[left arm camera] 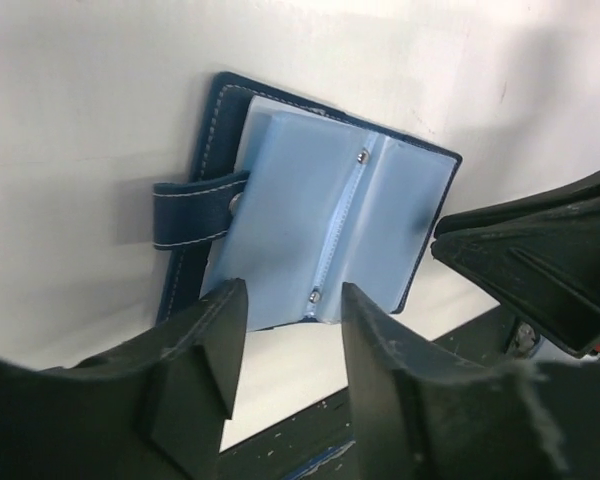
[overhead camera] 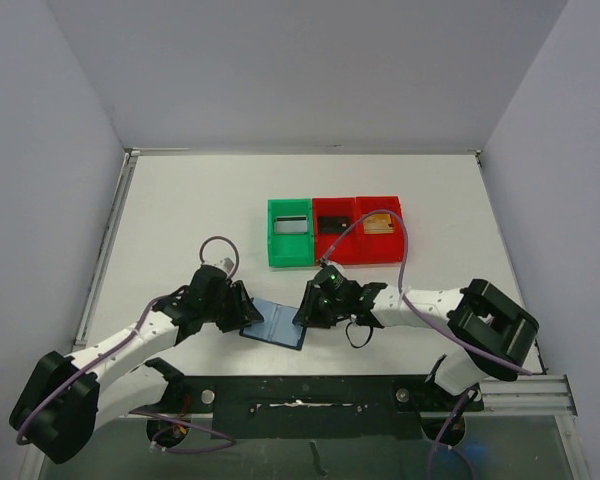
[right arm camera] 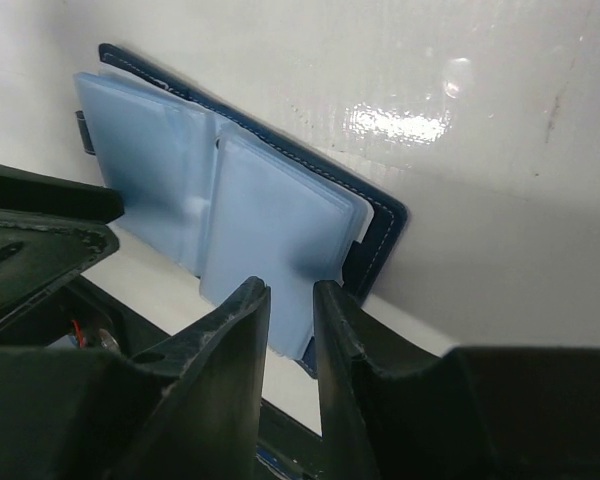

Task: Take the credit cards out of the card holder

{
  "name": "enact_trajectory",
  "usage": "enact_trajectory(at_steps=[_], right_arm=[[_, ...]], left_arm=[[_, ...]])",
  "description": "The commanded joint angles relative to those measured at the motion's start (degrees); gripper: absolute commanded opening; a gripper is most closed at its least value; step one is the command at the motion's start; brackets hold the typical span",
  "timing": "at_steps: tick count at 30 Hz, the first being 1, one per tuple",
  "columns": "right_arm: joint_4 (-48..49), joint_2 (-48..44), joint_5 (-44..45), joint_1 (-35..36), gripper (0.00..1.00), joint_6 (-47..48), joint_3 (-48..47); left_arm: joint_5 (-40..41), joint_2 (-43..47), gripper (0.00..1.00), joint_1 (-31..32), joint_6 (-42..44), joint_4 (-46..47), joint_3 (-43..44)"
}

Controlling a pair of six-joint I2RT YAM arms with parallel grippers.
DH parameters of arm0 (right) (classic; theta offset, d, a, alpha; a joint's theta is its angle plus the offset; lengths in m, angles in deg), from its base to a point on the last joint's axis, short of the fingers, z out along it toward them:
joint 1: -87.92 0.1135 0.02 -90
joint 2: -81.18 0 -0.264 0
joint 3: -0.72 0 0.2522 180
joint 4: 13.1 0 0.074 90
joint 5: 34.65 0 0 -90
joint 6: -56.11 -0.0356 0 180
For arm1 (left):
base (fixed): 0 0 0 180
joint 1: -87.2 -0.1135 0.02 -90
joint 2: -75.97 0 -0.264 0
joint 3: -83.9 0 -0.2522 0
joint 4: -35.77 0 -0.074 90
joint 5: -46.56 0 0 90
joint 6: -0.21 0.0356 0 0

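Navy-blue card holder [overhead camera: 277,324] lies opened flat on the tabletop [overhead camera: 180,220], light blue pocket panels facing up, close to the arm bases and directly between the two hands. In both wrist views the panels [left arm camera: 320,200] [right arm camera: 260,220] look flat and translucent, and no card outline shows through them (a thin white edge at one corner in the right wrist view is too small to identify). The credit cards [overhead camera: 330,226] lie well apart from the holder, farther from the arm bases, one to a bin: silver-grey card [overhead camera: 291,224] in the green bin [overhead camera: 274,245], black card [overhead camera: 328,222] and gold-tan card [overhead camera: 380,224] in the two red bins [overhead camera: 356,248].

Step in hand, as a judgement: extraction appears finished or at its final check, since all three cards are out of the pockets. The next move likely calls for closing both hands at the holder's edges.

Left hand [overhead camera: 248,318] [left arm camera: 292,300] sits at the holder's left edge with its fingers spread. The near edge of the panels shows in the gap, and nothing is held.

Right hand [overhead camera: 306,312] [right arm camera: 290,292] sits at the holder's right edge. Its fingers stand close together with a narrow gap, and a panel corner lines up with that gap. Whether the panel is nipped cannot be determined.
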Motion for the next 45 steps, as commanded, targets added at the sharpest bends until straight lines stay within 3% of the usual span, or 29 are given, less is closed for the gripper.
enact_trajectory(at_steps=[1,6,12,19,29,45], right_arm=[[2.4,1.4,0.1,0.5,0.26,-0.7,-1.6],[0.1,2.6,1.3,0.7,0.26,-1.0,-2.0],[1.9,3.1,0.9,0.7,0.26,-1.2,-1.7],[3.7,3.7,-0.4,0.8,0.15,2.3,-5.5],[2.9,5.3,-1.9,0.8,0.16,4.8,-9.6],[-12.0,9.6,2.8,3.8,0.21,12.2,-22.1]], left_arm=[[5.3,1.6,0.44,0.2,0.4,-2.7,3.4],[5.3,-1.2,0.45,0.3,1.2,-3.0,3.6],[2.0,-3.8,0.33,0.7,1.4,0.5,1.8],[-0.1,-4.8,0.24,1.4,1.1,2.5,0.2],[-0.2,-4.9,0.23,1.7,0.7,3.3,-0.5],[2.1,-2.8,0.23,1.7,0.7,1.2,1.2]])
